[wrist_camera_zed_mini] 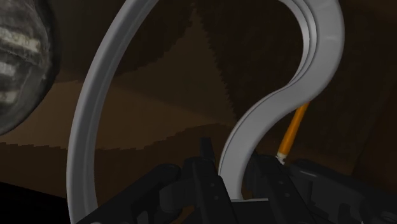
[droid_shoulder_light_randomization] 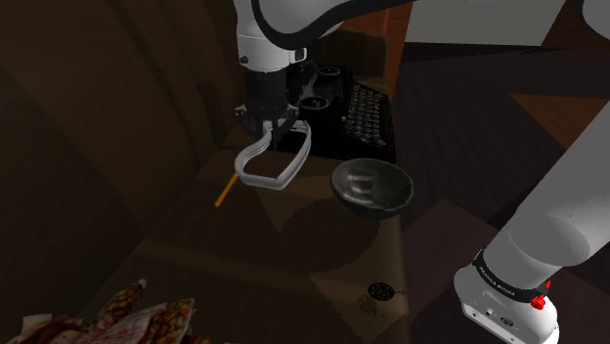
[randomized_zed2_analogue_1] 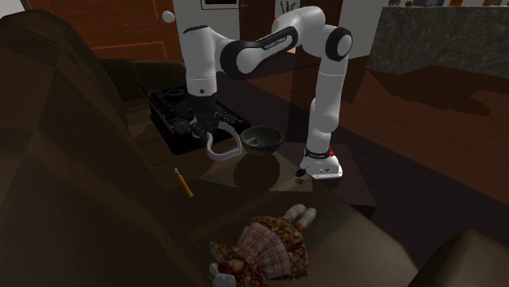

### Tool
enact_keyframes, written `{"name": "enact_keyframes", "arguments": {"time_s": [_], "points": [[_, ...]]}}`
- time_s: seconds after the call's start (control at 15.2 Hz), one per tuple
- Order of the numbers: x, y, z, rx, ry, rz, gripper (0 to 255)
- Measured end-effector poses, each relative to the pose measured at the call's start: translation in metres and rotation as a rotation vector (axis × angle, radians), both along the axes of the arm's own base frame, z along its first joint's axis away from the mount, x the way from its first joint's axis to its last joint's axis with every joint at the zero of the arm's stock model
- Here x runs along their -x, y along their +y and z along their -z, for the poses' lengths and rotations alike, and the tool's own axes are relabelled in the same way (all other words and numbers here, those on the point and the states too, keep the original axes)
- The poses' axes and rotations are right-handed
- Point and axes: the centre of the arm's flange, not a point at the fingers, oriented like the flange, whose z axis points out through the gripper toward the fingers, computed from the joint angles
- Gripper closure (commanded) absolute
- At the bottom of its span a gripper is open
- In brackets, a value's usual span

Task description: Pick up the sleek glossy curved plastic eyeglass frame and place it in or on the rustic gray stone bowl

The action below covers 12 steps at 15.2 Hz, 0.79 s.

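A pale grey eyeglass frame (droid_shoulder_light_randomization: 273,162) hangs in the air above the dark sofa, clasped in my black gripper (droid_shoulder_light_randomization: 278,127), which is shut on its upper rim. In the wrist view the fingers (wrist_camera_zed_mini: 207,178) pinch the curved grey rim (wrist_camera_zed_mini: 254,121) between them. The second exterior view has the frame (randomized_zed2_analogue_1: 222,150) dangling below the gripper (randomized_zed2_analogue_1: 207,125). A dark grey stone bowl (droid_shoulder_light_randomization: 370,186) sits on the sofa a short way toward the shoulder view's right of the frame; it is also seen beside the frame (randomized_zed2_analogue_1: 261,139) and at the rim's side (wrist_camera_zed_mini: 19,70).
An orange pencil (droid_shoulder_light_randomization: 226,190) lies on the sofa below the frame. A black typewriter (droid_shoulder_light_randomization: 352,117) stands just behind the bowl. A rag doll (randomized_zed2_analogue_1: 265,245) lies at the sofa's near end. A small dark round object (droid_shoulder_light_randomization: 380,291) rests near the stand.
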Motion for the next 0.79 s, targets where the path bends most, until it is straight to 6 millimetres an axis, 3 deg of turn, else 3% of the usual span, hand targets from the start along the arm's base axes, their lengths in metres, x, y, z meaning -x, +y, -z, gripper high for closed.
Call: {"name": "enact_keyframes", "arguments": {"time_s": [0.4, 0.79], "points": [[0.005, -0.005, -0.028, 0.001, 0.0, 0.001, 255], [0.06, -0.054, -0.027, 0.002, 0.0, 0.001, 255]]}}
